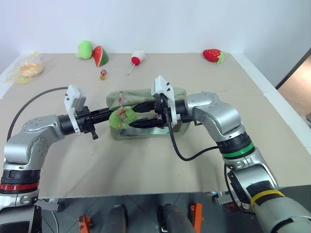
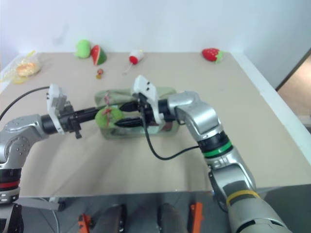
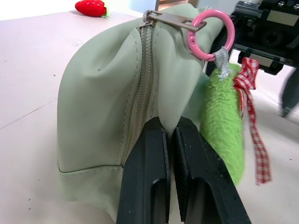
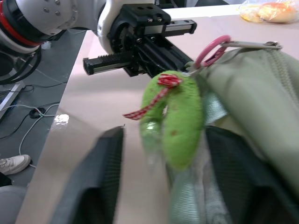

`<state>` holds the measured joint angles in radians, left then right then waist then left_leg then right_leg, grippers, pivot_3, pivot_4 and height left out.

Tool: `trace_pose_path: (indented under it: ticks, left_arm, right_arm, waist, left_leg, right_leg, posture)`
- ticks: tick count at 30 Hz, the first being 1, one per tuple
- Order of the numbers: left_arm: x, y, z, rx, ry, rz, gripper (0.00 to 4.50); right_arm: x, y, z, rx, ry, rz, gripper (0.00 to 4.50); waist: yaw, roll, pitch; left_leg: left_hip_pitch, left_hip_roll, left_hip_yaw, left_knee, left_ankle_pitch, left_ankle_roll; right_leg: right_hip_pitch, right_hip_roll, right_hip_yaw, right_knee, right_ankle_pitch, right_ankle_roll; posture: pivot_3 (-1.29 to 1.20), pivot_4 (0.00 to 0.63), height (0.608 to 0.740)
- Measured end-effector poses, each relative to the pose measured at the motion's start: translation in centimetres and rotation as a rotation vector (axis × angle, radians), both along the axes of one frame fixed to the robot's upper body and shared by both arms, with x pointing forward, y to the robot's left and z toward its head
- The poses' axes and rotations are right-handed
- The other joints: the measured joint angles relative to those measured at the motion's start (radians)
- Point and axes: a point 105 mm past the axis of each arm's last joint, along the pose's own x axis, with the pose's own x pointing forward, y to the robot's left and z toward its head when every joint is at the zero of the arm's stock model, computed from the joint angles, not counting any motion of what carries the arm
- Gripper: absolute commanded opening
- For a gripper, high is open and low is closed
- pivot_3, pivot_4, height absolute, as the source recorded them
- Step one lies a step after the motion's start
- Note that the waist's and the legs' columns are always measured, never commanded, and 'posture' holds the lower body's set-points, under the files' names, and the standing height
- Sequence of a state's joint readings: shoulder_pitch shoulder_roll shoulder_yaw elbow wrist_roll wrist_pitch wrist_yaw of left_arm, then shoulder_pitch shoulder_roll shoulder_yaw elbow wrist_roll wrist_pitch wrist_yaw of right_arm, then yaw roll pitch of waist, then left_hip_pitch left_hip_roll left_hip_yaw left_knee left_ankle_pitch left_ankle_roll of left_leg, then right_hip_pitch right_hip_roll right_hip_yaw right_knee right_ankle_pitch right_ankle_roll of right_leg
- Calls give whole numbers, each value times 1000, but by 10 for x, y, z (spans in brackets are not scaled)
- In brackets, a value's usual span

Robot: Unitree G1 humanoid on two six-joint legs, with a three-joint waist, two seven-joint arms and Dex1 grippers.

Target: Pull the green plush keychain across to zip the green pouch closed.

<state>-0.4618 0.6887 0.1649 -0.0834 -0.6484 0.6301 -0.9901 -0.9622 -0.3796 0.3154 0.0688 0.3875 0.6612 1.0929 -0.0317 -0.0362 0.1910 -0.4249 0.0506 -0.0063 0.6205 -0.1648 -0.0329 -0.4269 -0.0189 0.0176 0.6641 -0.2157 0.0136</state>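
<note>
Left gripper clamped shut on the end fabric of the pouch, right beside the zipper seam, holding that end up off the table. Keychain hangs from a pink ring on the zipper pull, just beside the left fingers and at the left-gripper end of the pouch. Red-checked ribbon dangles off the keychain.

Right gripper comes in from the opposite side, fingers apart, one on either side of the keychain; contact can't be told, the plush sits between them. Pouch body runs back under the right gripper.

Far beyond both grippers along the table's back edge: watermelon toy, green blob, strawberry, bagged food.
</note>
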Motion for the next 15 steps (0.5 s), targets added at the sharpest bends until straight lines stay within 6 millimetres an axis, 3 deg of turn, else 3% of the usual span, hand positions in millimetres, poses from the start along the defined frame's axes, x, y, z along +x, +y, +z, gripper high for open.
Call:
trace_pose_path:
  ticks: [4,15]
  left_arm:
    - [-1,0,0,2,-1,-1,0]
    - [-2,-1,-1,-3,1,-3,0]
  right_arm:
    - [2,2,-2,7,10,-1,128]
    - [4,1,-4,-2,1,-4,54]
  waist:
    - [0,0,0]
    - [0,0,0]
  left_leg:
    - [0,0,0,0,0,0]
    - [0,0,0,0,0,0]
  right_leg:
    - [0,0,0,0,0,0]
    - [0,0,0,0,0,0]
  posture:
    - [0,150,740]
    - [0,150,740]
